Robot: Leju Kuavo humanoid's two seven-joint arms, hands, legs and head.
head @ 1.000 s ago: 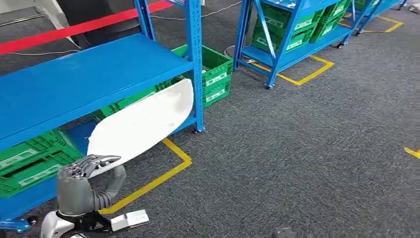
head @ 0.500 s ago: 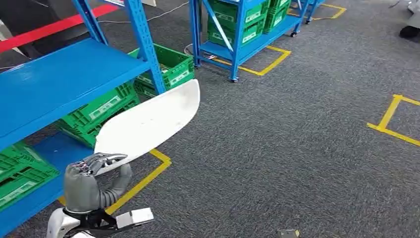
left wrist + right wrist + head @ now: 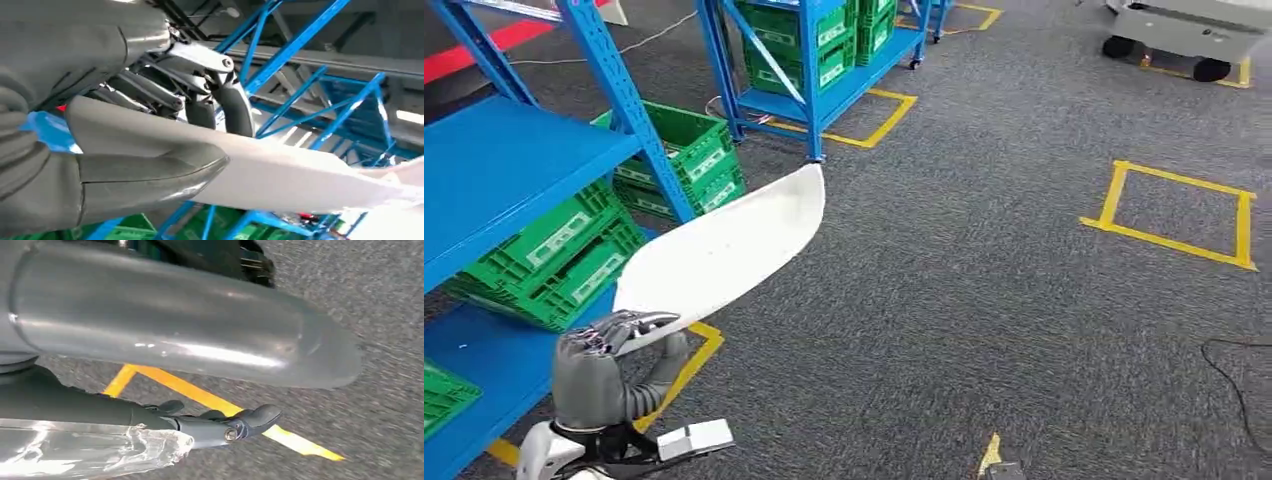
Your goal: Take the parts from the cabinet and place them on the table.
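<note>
The left hand (image 3: 604, 345) has the white panel (image 3: 724, 250) pinched at its near end, thumb under and fingers (image 3: 150, 90) on top, so the long piece sticks out past the blue shelf rack (image 3: 514, 160) and over the carpet beside it, with its far tip level with the green crate (image 3: 686, 150). No counter is visible, so I'd say this is the carry leg: keep that wrist steady and the far tip away from the rack posts, since a one-end grip will let it sag or swing. Right hand (image 3: 220, 425) hangs over the floor with its fingers extended, holding nothing.
</note>
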